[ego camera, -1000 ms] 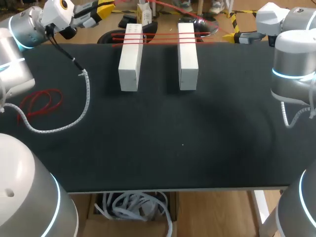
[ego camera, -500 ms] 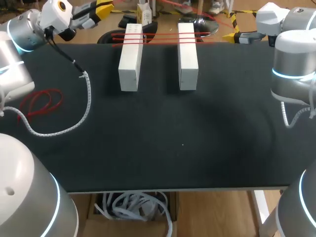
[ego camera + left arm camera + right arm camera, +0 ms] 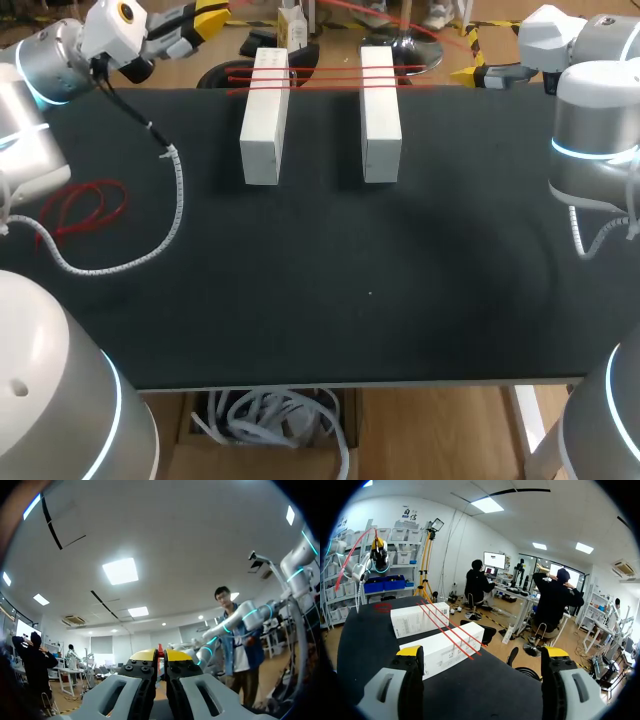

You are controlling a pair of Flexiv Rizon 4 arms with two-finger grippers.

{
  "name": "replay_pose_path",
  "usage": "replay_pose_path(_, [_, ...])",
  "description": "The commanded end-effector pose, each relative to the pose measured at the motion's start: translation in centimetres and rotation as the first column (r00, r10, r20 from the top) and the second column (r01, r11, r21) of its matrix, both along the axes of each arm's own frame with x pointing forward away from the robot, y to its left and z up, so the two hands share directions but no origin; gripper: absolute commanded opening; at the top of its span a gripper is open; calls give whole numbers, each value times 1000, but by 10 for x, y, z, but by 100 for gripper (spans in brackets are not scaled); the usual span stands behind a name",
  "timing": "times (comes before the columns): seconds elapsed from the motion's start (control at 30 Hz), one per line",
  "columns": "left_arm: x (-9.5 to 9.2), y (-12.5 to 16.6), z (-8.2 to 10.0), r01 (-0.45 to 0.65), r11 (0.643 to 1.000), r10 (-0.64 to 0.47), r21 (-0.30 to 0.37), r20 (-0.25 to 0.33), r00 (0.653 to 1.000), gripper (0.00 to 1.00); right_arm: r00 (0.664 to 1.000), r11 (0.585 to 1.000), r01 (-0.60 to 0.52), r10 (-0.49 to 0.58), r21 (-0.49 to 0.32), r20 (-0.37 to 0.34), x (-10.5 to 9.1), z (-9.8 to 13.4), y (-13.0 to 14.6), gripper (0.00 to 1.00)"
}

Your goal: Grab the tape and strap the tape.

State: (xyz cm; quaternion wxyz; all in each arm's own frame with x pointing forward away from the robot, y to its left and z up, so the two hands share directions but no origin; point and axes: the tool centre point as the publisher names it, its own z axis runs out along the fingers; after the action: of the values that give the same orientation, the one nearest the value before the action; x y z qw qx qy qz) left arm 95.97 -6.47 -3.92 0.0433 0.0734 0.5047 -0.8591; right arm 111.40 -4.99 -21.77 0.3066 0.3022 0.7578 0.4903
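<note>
Black table (image 3: 300, 300); tape (image 3: 325, 76) strands lay crosswise along far edge, between both grippers; left gripper (image 3: 160, 655) pinched tape; right gripper (image 3: 482, 652) gaped, empty.

Robotics lab: 2 robot arms (image 3: 590, 140) at black table (image 3: 350, 300).
</note>
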Motion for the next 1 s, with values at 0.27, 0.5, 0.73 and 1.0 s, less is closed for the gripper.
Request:
replay_pose_path(0.27, [1, 0, -1, 2, 1000, -2, -3, 2, 1000, 0, 956, 944, 284, -291, 169, 18, -56, 11, -15, 100])
replay_pose_path(0.5, [1, 0, -1, 2, 1000, -2, -3, 2, 1000, 0, 887, 862, 437, -461, 256, 39, -94, 24, -10, 100])
replay_pose_path(0.73, [1, 0, -1, 2, 1000, -2, -3, 2, 1000, 0, 854, 817, 485, -520, 311, 34, -120, 33, 11, 100])
replay_pose_path(1.0, [1, 0, -1, 2, 1000, -2, -3, 2, 1000, 0, 799, 694, 564, -596, 447, -83, -146, 36, 38, 100])
